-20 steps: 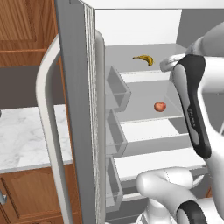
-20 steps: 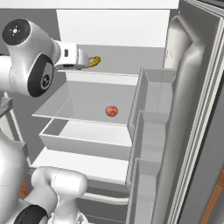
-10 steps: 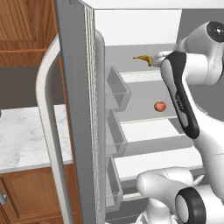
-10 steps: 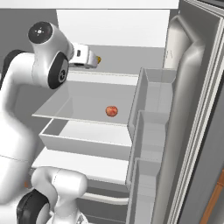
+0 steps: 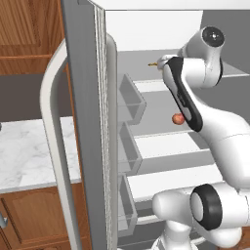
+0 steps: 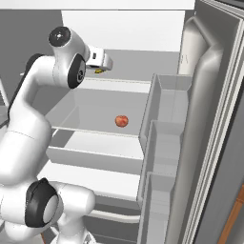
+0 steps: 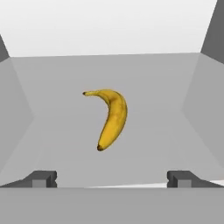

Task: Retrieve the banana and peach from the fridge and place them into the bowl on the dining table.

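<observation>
The yellow banana [image 7: 111, 118] lies on the fridge's upper shelf, straight ahead of my gripper [image 7: 112, 179], whose jaws stand open and wide apart with nothing between them. From the left base view just its stem tip [image 5: 152, 64] pokes out beside the hand, and from the right a sliver of banana [image 6: 99, 71] shows under the gripper [image 6: 106, 64]. The small red-orange peach [image 5: 177, 119] [image 6: 121, 121] rests on the shelf one level lower. The grey fridge [image 5: 85, 122] has both doors open. The bowl and dining table are out of view.
Door bins [image 5: 129, 100] line the left door, and more bins [image 6: 164, 124] line the right door [image 6: 212, 114]. A marble counter [image 5: 24, 151] with wooden cabinets [image 5: 24, 29] lies left of the fridge. Shelf walls close in around the banana.
The arm has swung up and reached deeper into the upper shelf, so the hand now covers most of the banana in the base views. The peach has not moved.
</observation>
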